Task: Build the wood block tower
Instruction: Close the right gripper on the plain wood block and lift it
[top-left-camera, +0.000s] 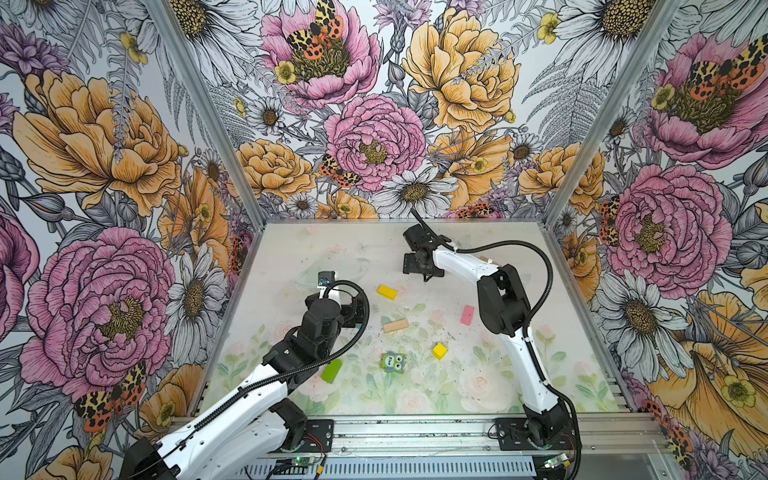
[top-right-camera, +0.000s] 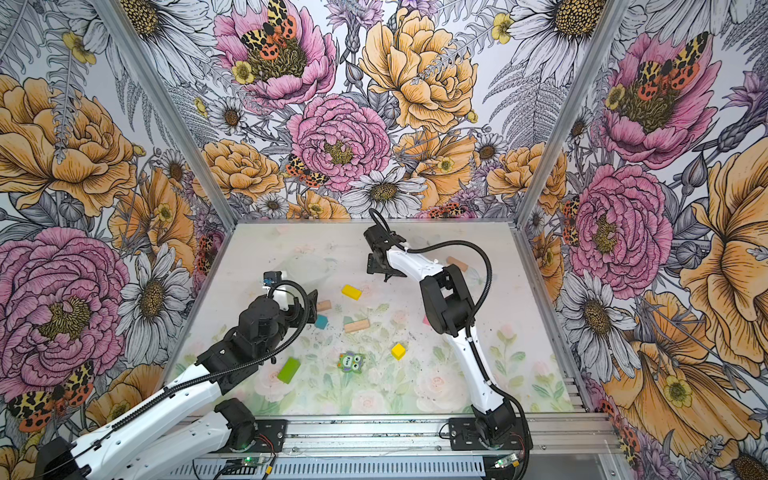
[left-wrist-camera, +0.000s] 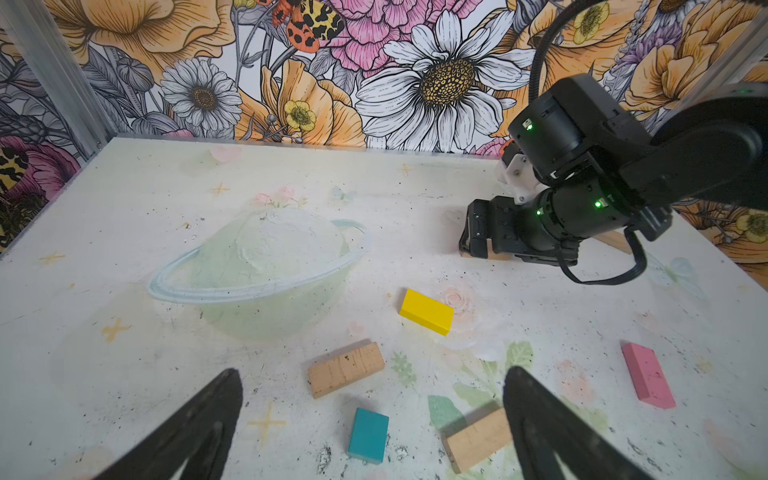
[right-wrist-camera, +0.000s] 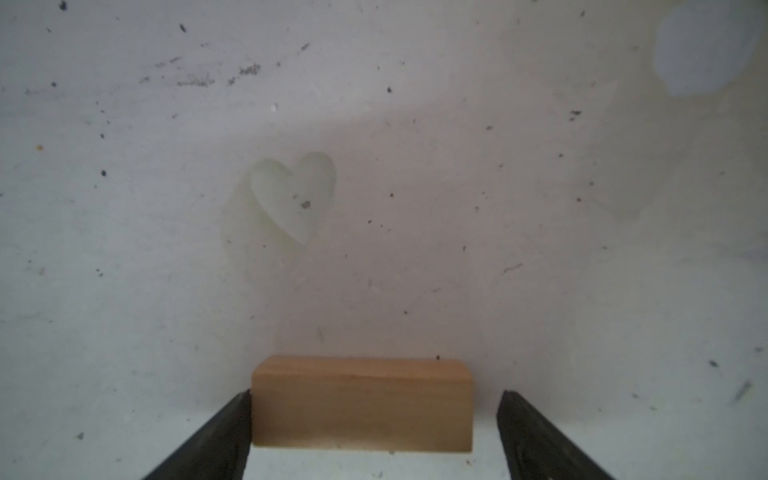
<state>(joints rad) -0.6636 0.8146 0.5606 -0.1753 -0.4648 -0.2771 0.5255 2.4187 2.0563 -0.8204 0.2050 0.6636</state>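
In both top views the blocks (top-left-camera: 395, 325) lie apart on the table (top-left-camera: 291, 249). The right gripper (top-left-camera: 422, 270) is just behind the yellow bar (top-left-camera: 387, 292). The owl block (top-left-camera: 393, 360) is well in front of it.

In the left wrist view the left gripper (left-wrist-camera: 372, 370) is wide open and holds nothing, near the yellow bar.

In the right wrist view the right gripper stands open around a tan bar (right-wrist-camera: 361, 403). One finger (right-wrist-camera: 216, 436) touches it and the other does not.

The only writing that could be read stood on the green owl-printed block (top-left-camera: 392, 363), which lay low and near the centre in both top views (top-right-camera: 351, 362). A short dark word ran sideways along the owl's left edge and appeared to read "Five".
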